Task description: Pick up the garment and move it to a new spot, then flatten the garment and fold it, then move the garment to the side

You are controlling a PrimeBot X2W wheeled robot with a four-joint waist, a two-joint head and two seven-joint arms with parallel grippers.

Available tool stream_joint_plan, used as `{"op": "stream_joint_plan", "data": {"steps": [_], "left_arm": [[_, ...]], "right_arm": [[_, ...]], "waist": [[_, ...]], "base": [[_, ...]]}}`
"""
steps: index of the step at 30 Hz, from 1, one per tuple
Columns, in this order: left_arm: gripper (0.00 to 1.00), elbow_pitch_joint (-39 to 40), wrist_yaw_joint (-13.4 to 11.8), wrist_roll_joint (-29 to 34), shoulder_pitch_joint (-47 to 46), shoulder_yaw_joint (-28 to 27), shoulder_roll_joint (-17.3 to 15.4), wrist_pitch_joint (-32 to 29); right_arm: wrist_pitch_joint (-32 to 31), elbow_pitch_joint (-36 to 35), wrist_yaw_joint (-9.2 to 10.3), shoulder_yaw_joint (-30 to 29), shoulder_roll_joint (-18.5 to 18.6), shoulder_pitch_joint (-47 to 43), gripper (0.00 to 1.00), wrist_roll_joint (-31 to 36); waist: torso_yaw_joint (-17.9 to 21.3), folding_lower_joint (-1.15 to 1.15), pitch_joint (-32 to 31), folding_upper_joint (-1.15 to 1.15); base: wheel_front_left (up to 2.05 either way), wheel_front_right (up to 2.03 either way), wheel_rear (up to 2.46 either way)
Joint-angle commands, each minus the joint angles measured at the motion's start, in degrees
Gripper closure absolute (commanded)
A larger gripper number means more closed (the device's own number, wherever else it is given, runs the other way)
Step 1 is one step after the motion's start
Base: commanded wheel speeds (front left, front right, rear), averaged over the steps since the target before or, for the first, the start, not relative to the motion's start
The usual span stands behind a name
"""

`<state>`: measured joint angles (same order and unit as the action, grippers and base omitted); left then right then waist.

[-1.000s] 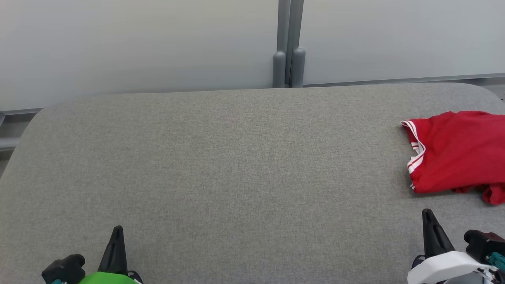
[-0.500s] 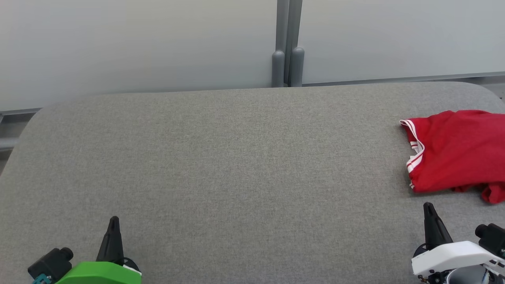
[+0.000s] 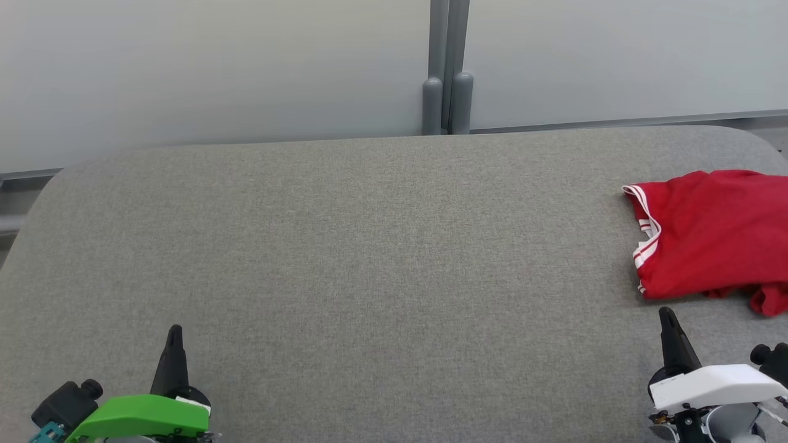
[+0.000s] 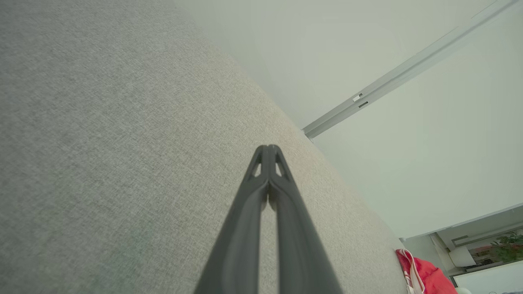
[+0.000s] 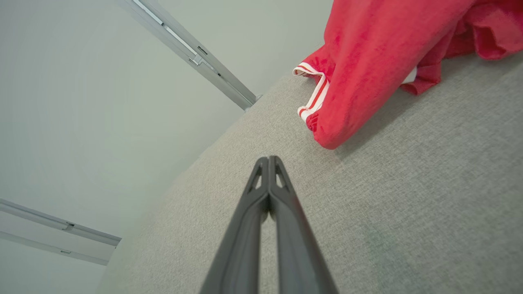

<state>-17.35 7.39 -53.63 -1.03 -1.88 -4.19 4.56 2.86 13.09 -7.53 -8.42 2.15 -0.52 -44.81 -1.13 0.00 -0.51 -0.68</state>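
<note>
Right claw [image 3: 666, 317] was pressed together, empty, near the soft, floppy red clothes [image 3: 717, 237]; their striped edge [image 3: 644, 251] looked easy to grab.

surface: grey fabric tabletop [image 3: 369, 246], rounded corners | behind: pale wall panels [image 3: 184, 61] | joint: twin grey posts [image 3: 447, 104]
</note>
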Motion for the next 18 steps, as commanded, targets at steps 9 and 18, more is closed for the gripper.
{"op": "stream_joint_plan", "data": {"steps": [9, 18], "left_arm": [[1.0, 0.9, 0.1, -6.6, -2.6, -0.7, 0.1, -1.6], [1.0, 1.2, 0.1, -11.9, -3.3, -1.0, 0.3, -2.9]], "right_arm": [[-1.9, -0.2, 0.01, -0.2, 0.5, 2.4, 1.0, -8.0], [-3.5, 0.1, 0.01, -0.3, 0.6, 3.2, 1.0, -14.6]], "waist": [[0.1, 0.0, 0.1, 0.31], [0.3, 0.0, 0.2, 0.36]], "base": [[0.0, 0.0, 0.0], [0.0, 0.0, 0.0]]}}
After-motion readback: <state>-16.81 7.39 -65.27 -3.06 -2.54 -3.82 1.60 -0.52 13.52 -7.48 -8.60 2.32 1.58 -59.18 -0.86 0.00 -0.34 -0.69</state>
